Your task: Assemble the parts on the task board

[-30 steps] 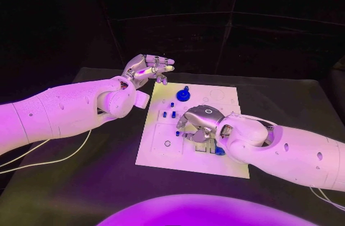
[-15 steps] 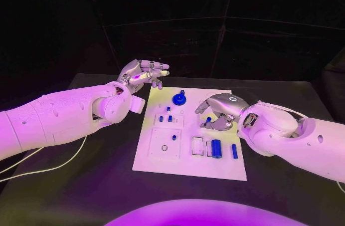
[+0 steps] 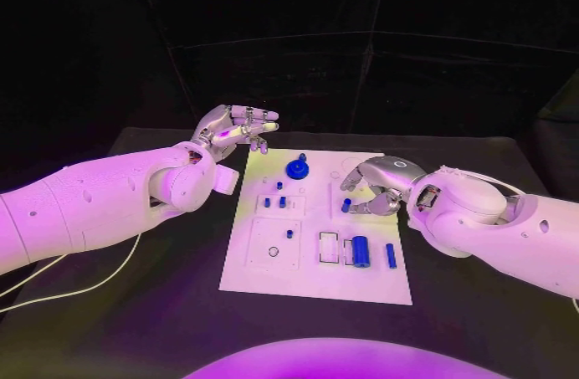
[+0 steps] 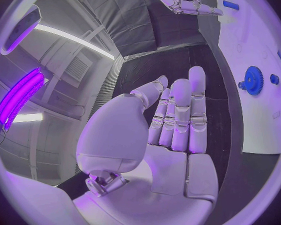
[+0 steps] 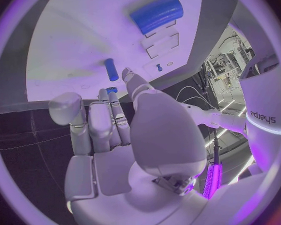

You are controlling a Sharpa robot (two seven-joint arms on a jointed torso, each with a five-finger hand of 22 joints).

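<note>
Blue cylinder [image 3: 361, 251] and slim blue pin [image 3: 391, 255] are lying on the near right of the white task board [image 3: 278, 270]; right hand [image 3: 371, 189] is hovering above mid-board, partly open over a small blue peg [image 3: 346, 204]; blue gear [image 3: 299, 170] is sitting at the far end; left hand [image 3: 234, 125] is hanging beside the far-left corner, fingers loosely apart, holding nothing

The desk [image 3: 483, 178] was black and matte, its far edge meeting a dark backdrop. A white board [image 3: 362, 283] lay flat on its middle, long side running away from the robot. Small blue pieces sat on the board: a gear [image 3: 298, 170] near the far end, short pegs [image 3: 275, 202] further in, and a fat cylinder [image 3: 360, 251] beside a slim bar [image 3: 391, 256] toward the near end. A white cable [image 3: 73, 291] trailed across the desk at the robot's left.
</note>
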